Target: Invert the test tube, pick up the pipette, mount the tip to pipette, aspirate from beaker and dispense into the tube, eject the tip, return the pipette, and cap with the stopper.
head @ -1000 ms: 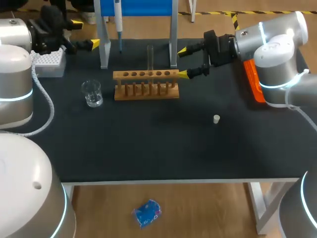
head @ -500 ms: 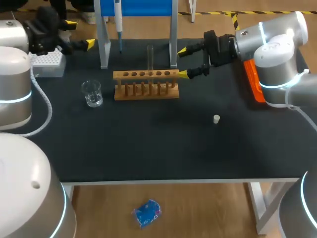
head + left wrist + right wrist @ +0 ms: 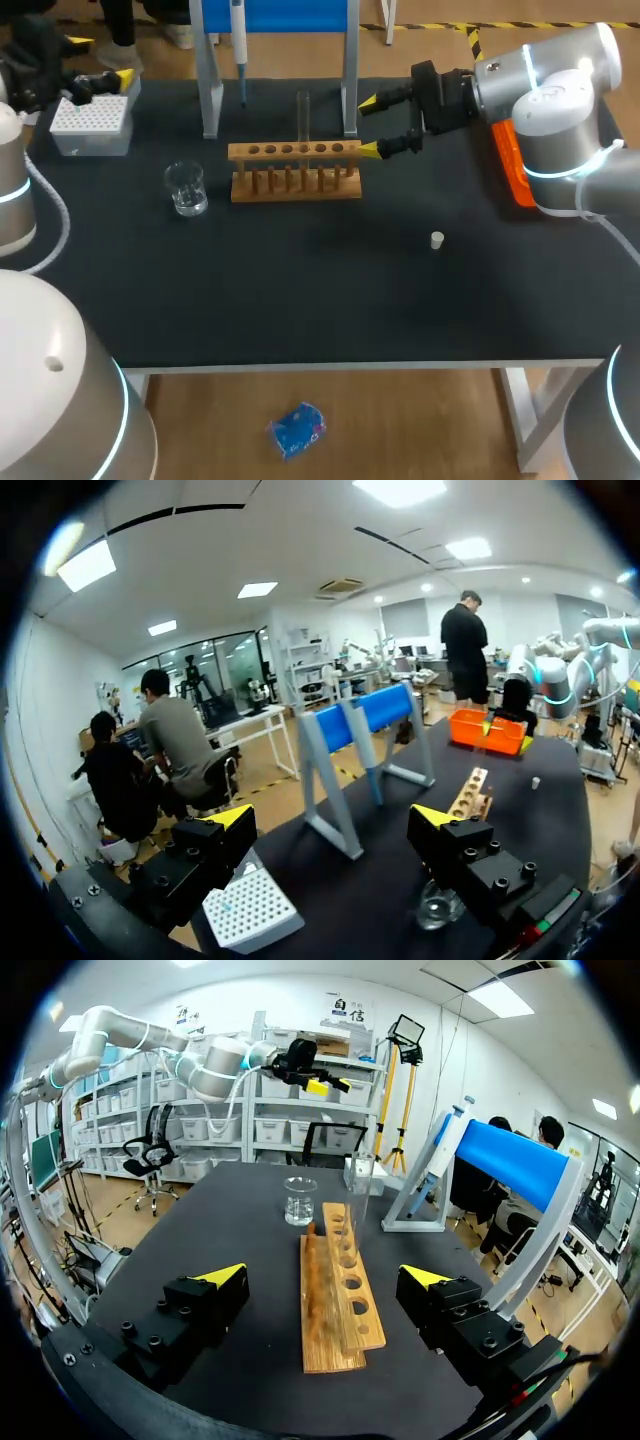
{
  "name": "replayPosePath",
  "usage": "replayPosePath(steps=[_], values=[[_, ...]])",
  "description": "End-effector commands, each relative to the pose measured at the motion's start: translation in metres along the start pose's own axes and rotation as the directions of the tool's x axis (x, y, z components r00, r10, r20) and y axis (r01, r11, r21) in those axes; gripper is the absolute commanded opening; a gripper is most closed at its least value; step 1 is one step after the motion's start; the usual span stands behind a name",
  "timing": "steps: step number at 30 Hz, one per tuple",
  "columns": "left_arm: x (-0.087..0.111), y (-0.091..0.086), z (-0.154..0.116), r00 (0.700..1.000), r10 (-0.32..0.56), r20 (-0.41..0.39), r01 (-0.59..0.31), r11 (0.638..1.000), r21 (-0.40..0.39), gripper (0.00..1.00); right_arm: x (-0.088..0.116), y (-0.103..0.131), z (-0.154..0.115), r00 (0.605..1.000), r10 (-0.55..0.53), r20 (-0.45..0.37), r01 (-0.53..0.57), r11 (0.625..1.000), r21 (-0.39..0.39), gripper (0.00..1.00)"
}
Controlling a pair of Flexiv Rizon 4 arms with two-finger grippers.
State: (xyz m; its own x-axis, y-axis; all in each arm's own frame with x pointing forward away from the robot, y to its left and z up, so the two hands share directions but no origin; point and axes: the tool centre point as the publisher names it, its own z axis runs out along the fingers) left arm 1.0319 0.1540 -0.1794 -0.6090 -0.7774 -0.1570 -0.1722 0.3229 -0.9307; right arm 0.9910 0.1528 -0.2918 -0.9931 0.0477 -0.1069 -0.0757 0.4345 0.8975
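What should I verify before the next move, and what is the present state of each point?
1. Test tube stands upright in the rack: ok.
2. Test tube's open end is up: cannot tell.
3. Pipette hangs on its stand: ok.
4. Left tool is open and empty: ok.
5. Right tool is open and empty, beside the rack's end: ok.
6. Stopper lies free on the table: ok.

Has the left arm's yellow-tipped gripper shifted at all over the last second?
Yes. The left gripper has pulled back from the grey stand leg toward the table's left edge and is now above the white tip box.
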Motion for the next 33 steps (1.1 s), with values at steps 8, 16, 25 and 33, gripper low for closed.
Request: replayPosePath(steps=[8, 16, 25, 33], values=[[-0.043, 0.023, 0.020, 0.988, -0.078, 0.131, 0.080, 0.997, -0.011, 1.00, 0.000, 0.000, 0.000, 1.000, -0.001, -0.001, 0.001, 1.000, -0.001, 1.00], [-0.043, 0.023, 0.020, 0.988, -0.078, 0.131, 0.080, 0.997, -0.011, 1.00, 0.000, 0.000, 0.000, 1.000, -0.001, -0.001, 0.001, 1.000, -0.001, 1.00], [-0.043, 0.023, 0.020, 0.988, -0.078, 0.131, 0.080, 0.997, -0.011, 1.00, 0.000, 0.000, 0.000, 1.000, -0.001, -0.001, 0.001, 1.000, -0.001, 1.00], [-0.043, 0.023, 0.020, 0.988, -0.078, 0.131, 0.080, 0.997, -0.011, 1.00, 0.000, 0.000, 0.000, 1.000, -0.001, -0.001, 0.001, 1.000, -0.001, 1.00]])
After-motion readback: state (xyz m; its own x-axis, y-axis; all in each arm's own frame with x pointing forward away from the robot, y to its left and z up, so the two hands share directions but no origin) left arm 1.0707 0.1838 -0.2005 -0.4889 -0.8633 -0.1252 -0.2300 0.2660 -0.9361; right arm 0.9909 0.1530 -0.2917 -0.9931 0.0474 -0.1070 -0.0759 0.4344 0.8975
